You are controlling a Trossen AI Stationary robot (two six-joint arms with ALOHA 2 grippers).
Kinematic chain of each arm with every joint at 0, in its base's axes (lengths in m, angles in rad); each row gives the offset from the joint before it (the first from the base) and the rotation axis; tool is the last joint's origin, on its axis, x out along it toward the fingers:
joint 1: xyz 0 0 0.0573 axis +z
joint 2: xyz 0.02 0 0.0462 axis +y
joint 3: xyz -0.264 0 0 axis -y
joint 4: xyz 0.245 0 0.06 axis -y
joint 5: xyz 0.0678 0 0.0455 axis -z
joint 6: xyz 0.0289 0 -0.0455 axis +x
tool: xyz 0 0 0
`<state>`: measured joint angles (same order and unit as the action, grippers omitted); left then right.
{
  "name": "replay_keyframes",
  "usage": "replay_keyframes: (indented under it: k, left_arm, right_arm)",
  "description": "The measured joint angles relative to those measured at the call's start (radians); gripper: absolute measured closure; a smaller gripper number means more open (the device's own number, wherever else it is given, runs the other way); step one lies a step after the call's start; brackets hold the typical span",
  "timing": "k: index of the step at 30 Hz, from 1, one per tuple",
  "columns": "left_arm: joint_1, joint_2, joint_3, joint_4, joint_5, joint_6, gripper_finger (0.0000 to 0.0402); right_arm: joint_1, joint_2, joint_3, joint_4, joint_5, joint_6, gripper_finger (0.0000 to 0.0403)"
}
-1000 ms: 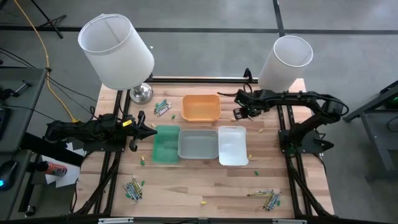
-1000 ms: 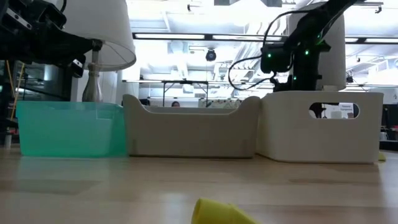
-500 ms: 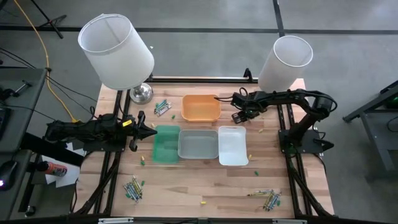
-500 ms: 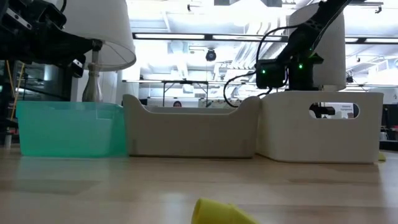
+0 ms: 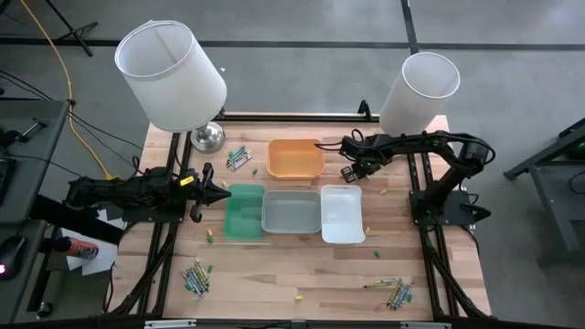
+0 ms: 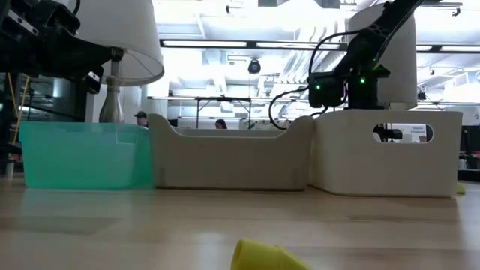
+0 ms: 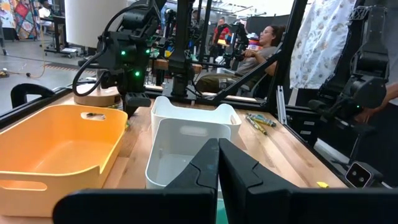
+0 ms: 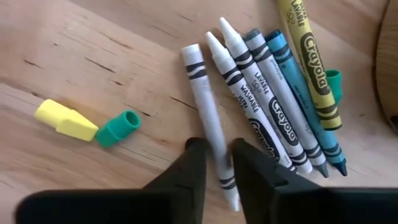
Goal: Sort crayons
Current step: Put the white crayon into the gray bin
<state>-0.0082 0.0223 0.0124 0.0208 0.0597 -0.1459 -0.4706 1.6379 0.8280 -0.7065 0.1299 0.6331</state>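
Several crayons (image 8: 273,93) lie side by side on the wood in the right wrist view: white, grey-blue, teal and yellow. My right gripper (image 8: 217,149) is down over them, its fingers closing on either side of one white crayon (image 8: 208,106). From above, the right gripper (image 5: 350,170) sits just right of the orange tray (image 5: 295,157). Other crayon piles lie at the back left (image 5: 238,157), front left (image 5: 196,277) and front right (image 5: 395,292). My left gripper (image 5: 224,194) waits shut beside the green tray (image 5: 244,212), fingers (image 7: 205,163) pressed together.
A grey tray (image 5: 292,212) and a white tray (image 5: 342,214) stand in a row with the green one. Two lamps (image 5: 171,73) (image 5: 418,90) stand at the back corners. A yellow eraser cap (image 8: 65,120) and a green one (image 8: 117,127) lie near the crayons. People sit beyond the table.
The right arm moved down to the table beside the orange tray, and its fingers closed in on the white crayon. The left arm has not moved.
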Motion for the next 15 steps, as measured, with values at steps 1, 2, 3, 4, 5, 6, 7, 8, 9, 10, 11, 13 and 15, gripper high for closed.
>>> replay_keyframes:
  k: [1,2,3,4,5,6,7,8,9,10,11,13,15]
  left_arm:
    - [0.000,0.000,0.000,0.000,0.000,0.000,0.0401]
    - [0.000,0.000,0.000,0.000,0.000,0.000,0.0401]
    - [0.000,0.000,0.000,0.000,0.000,0.000,0.0401]
    - [0.000,0.000,0.000,0.000,0.000,0.000,0.0402]
    - [0.000,0.000,0.000,0.000,0.000,0.000,0.0402]
    - [0.000,0.000,0.000,0.000,0.000,0.000,0.0401]
    - [0.000,0.000,0.000,0.000,0.000,0.000,0.0401]
    - [0.000,0.000,0.000,0.000,0.000,0.000,0.0401]
    - [0.000,0.000,0.000,0.000,0.000,0.000,0.0401]
    - [0.000,0.000,0.000,0.000,0.000,0.000,0.0401]
    - [0.000,0.000,0.000,0.000,0.000,0.000,0.0402]
    - [0.000,0.000,0.000,0.000,0.000,0.000,0.0402]
    - [0.000,0.000,0.000,0.000,0.000,0.000,0.0401]
  right_arm:
    - [0.000,0.000,0.000,-0.001,0.000,-0.008,0.0354]
    - [0.002,0.000,0.000,-0.001,0.000,-0.013,0.0368]
    - [0.002,0.000,0.000,-0.004,0.000,-0.013,0.0381]
    - [0.005,-0.004,0.000,-0.007,-0.004,-0.015,0.0390]
    - [0.006,-0.009,-0.001,-0.009,-0.012,-0.024,0.0394]
    - [0.011,-0.014,-0.001,-0.011,-0.018,-0.029,0.0394]
    - [0.017,-0.023,0.000,-0.023,-0.025,-0.031,0.0392]
    - [0.022,-0.035,0.004,-0.045,-0.036,-0.032,0.0392]
    - [0.026,-0.051,0.007,-0.068,-0.038,-0.038,0.0395]
    - [0.031,-0.072,0.013,-0.082,-0.040,-0.043,0.0397]
    - [0.036,-0.100,0.025,-0.088,-0.041,-0.050,0.0398]
    - [0.048,-0.168,0.049,-0.094,-0.037,-0.059,0.0398]
    - [0.059,-0.241,0.071,-0.098,-0.038,-0.063,0.0399]
